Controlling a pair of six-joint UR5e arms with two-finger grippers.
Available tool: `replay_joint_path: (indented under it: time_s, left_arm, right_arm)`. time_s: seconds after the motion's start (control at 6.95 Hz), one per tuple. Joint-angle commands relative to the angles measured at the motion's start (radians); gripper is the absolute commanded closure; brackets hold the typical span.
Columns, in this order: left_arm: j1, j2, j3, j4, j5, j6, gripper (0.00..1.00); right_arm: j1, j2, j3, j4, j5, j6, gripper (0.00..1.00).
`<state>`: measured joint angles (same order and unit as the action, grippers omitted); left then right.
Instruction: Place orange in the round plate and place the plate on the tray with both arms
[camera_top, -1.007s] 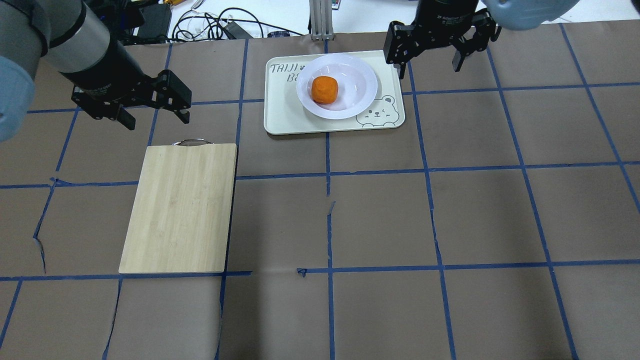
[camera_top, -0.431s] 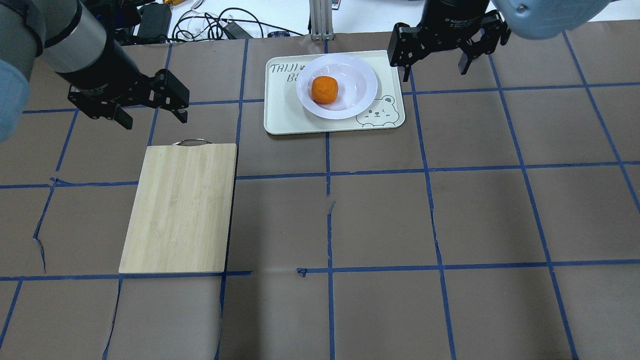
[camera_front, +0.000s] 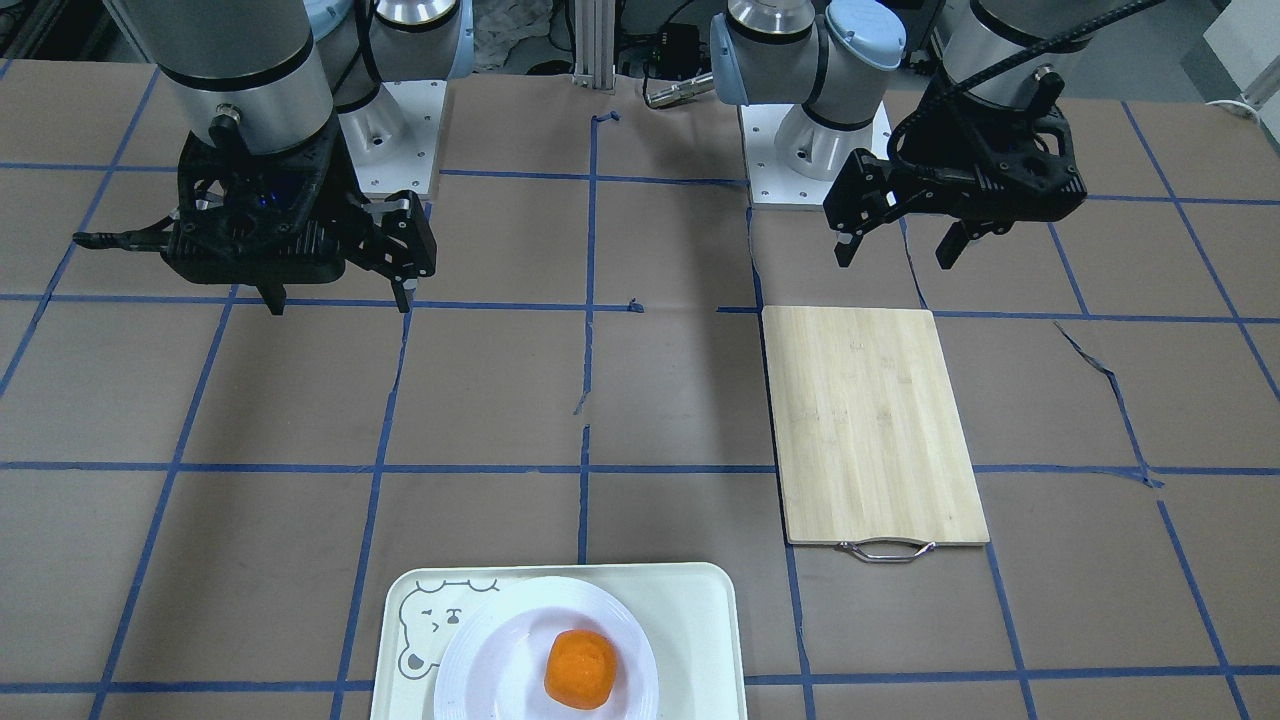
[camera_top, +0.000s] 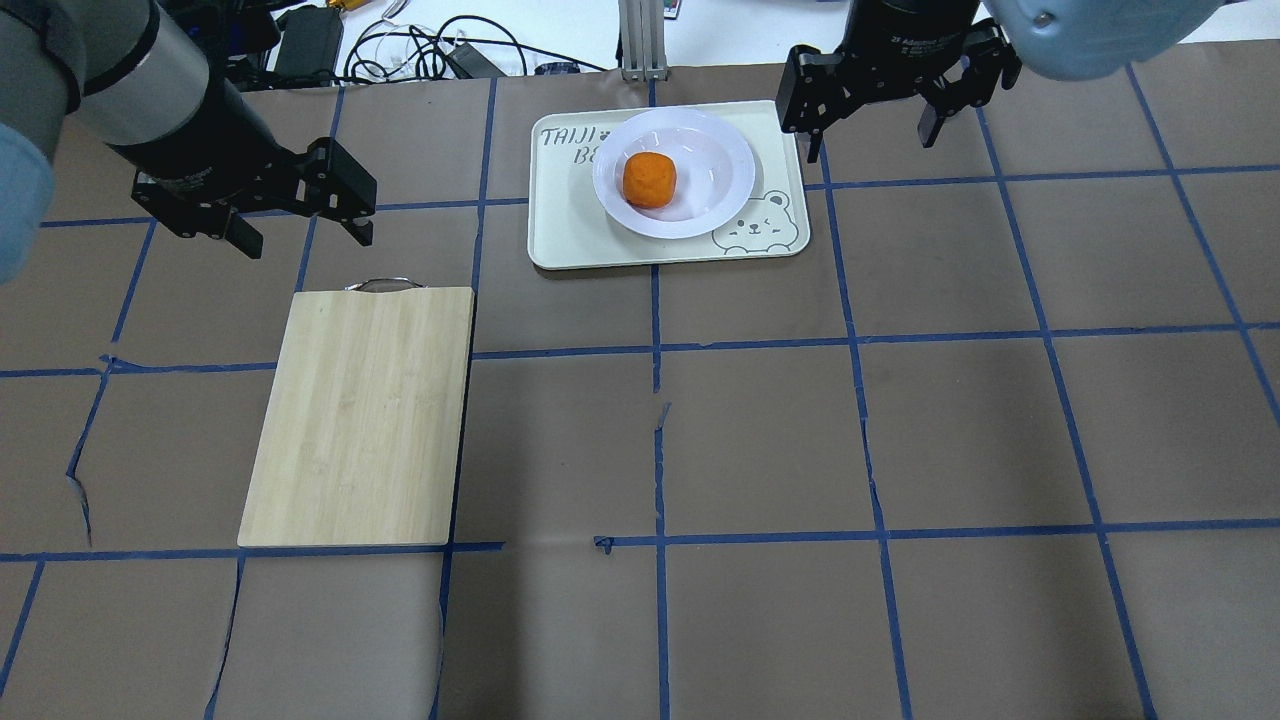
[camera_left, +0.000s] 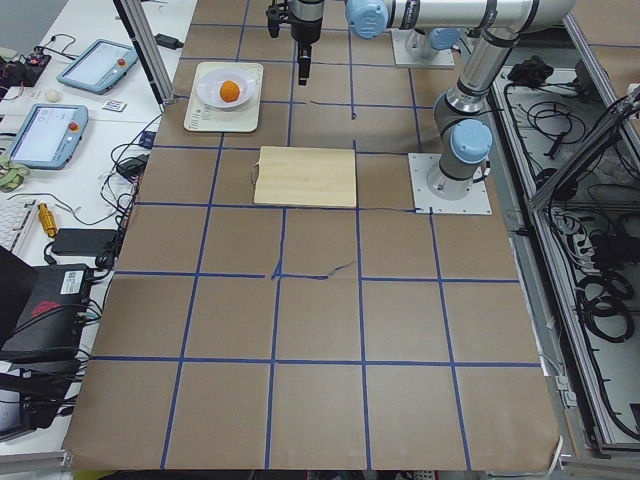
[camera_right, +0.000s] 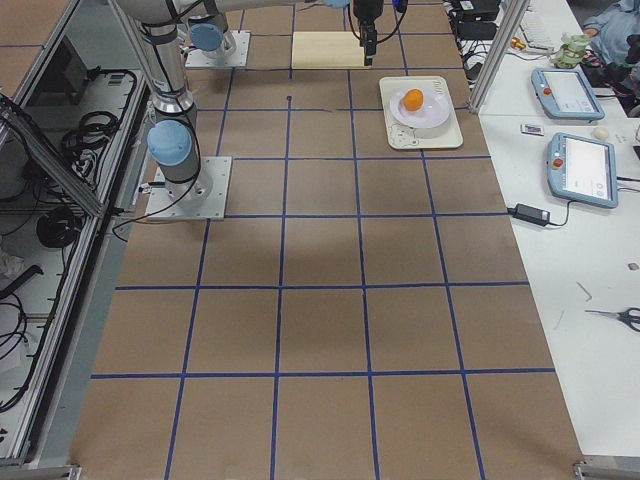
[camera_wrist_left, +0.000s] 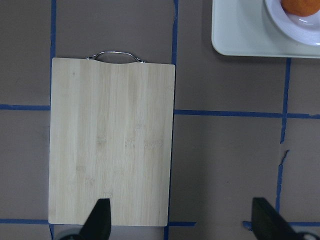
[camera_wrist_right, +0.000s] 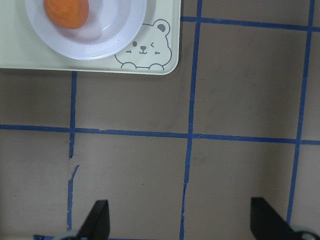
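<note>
The orange (camera_top: 649, 179) is sitting in the white plate (camera_top: 722, 148), a little toward 9 o'clock of the plate's centre. The plate is resting on the tray (camera_top: 570, 240), which is lying at 12 o'clock on the worktop (camera_top: 900, 430) in the overhead view. The left end effector (camera_top: 306, 240) is hovering at about 10 o'clock, just beyond the handle end of the cutting board (camera_top: 358, 415), with its fingers spread apart and gripping nothing. The right end effector (camera_top: 870, 144) is hanging just beside the tray's 3 o'clock edge, at about 1 o'clock on the worktop, also spread apart and empty, touching neither tray nor plate. Judging by how things are lying, both placements are looking done and the closing step is in hand. The next move is probably calling only for the arms to stay clear without brushing the tray.
</note>
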<state>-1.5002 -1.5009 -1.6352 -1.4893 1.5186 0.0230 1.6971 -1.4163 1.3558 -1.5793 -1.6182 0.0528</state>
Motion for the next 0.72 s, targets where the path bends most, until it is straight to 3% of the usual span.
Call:
replay_joint_path:
  time_s: [0.0,0.58]
  left_arm:
    - [0.0,0.001,0.0,0.001,0.0,0.0,0.0]
    - [0.0,0.001,0.0,-0.003,-0.003,0.002,0.0]
  right_arm:
    - [-0.002,0.0,0.0,-0.001,-0.005,-0.005,0.0]
    - [0.002,0.0,0.0,-0.001,-0.005,0.001,0.0]
